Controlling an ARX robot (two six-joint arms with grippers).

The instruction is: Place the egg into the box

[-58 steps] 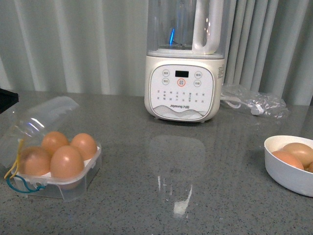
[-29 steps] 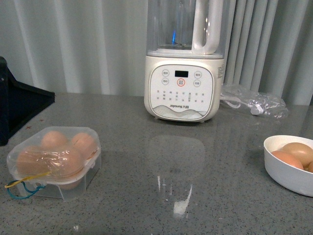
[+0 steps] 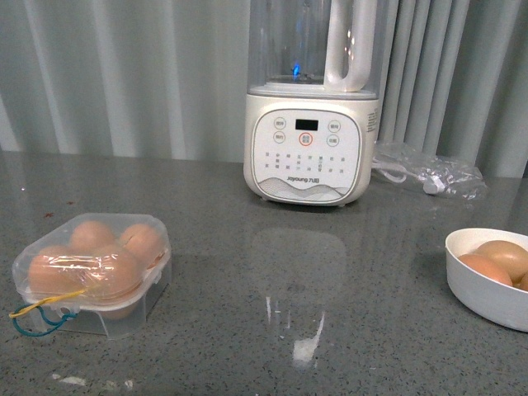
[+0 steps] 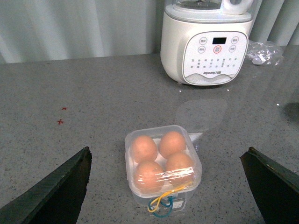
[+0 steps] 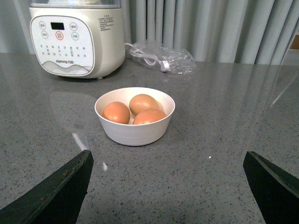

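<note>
Apparently the filling is done: the box (image 3: 92, 272) sits on the grey counter (image 3: 330, 330) towards the robot's left, its clear lid down over four brown eggs. Which of them is the egg (image 4: 143, 148) of the task cannot be told; they look alike.

What remains, I judge, is seating the lid. Press evenly near the front edge, by the blue and yellow bands (image 4: 161, 205), and lightly, since the shells sit right under the plastic.

The left gripper (image 4: 168, 186) hovers back in front of the box with its claws wide apart, holding nothing. The right gripper (image 5: 166, 184) hangs likewise spread back in front of the white bowl (image 5: 135, 133), which holds three more eggs.

Hard to make out:
- whether the lid has latched; glare blurs the seam
- neither arm appears in the front view
- the bowl is cut off at the front view's edge
- the blender (image 3: 307, 124) loses its top
</note>
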